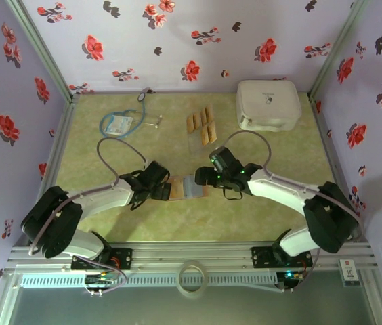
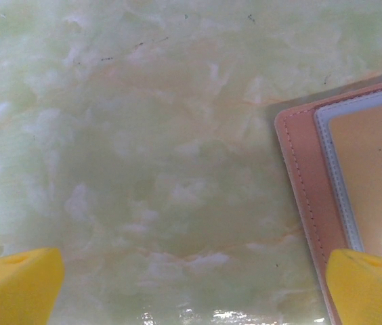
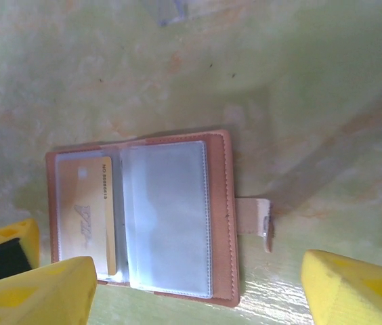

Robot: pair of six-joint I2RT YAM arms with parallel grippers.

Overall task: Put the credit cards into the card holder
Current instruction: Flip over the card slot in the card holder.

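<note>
Card holder (image 3: 164, 217) is lying open and flat on the green desk (image 1: 279, 210), between both tools. One card (image 3: 86, 217) is sitting in its left clear pocket. Loose credit cards (image 1: 208, 133) are lying well apart, near the white case (image 1: 267, 103). Left tool (image 2: 191, 284) is hovering spread wide, empty, at the holder's edge. Right tool (image 3: 198, 291) is hovering over it, likewise spread, gripping nothing.

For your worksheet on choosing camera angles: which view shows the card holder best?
Right wrist: the card holder lies open, clear pockets and clasp tab visible. Left wrist catches one corner; top external shows it small and distant.
</note>
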